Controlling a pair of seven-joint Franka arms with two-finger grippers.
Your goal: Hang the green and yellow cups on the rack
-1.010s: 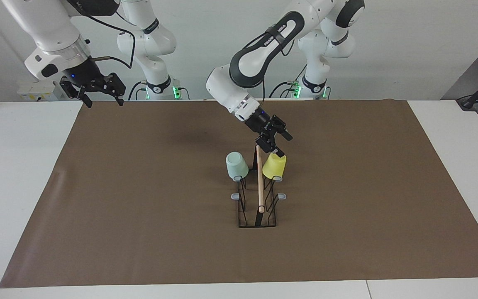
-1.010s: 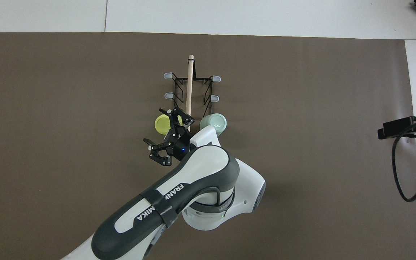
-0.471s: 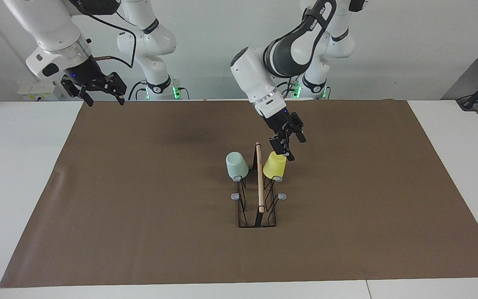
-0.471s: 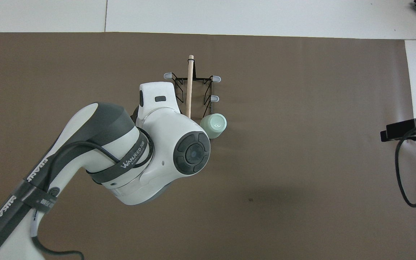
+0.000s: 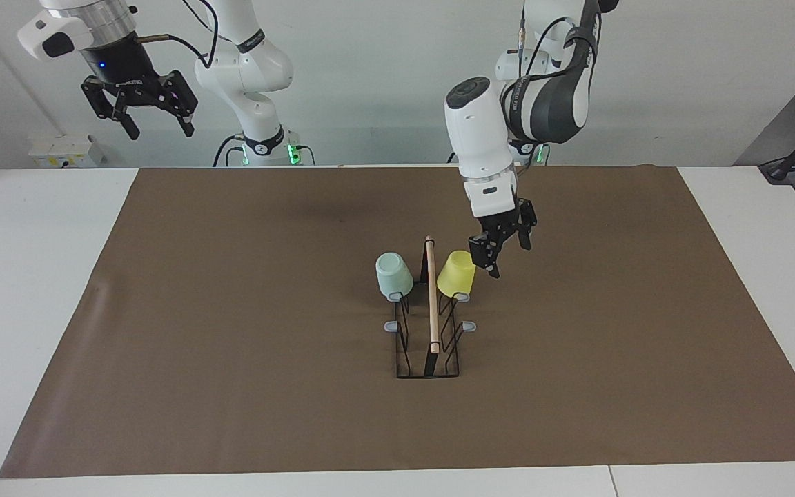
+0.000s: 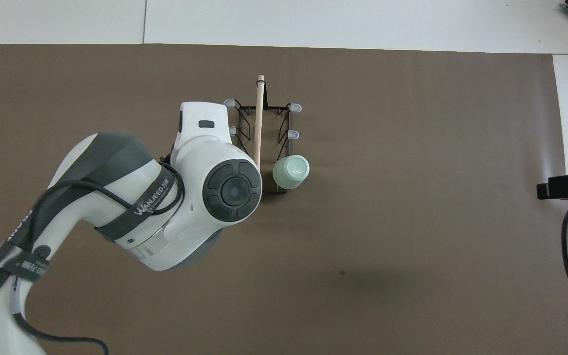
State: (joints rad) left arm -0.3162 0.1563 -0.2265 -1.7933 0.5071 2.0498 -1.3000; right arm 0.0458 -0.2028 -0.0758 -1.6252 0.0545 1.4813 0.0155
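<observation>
Both cups hang inverted on the rack: yellow cup just beside the open, empty left claw; green cup alongside. Right claw waits open, raised.

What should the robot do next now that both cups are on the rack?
Probably lift the left gripper up and away. The yellow cup and green cup both sit upside down on prongs of the rack, and the gripper is open beside the yellow cup, holding nothing. The right gripper waits raised.

white arms, grey joints, perhaps black cables
</observation>
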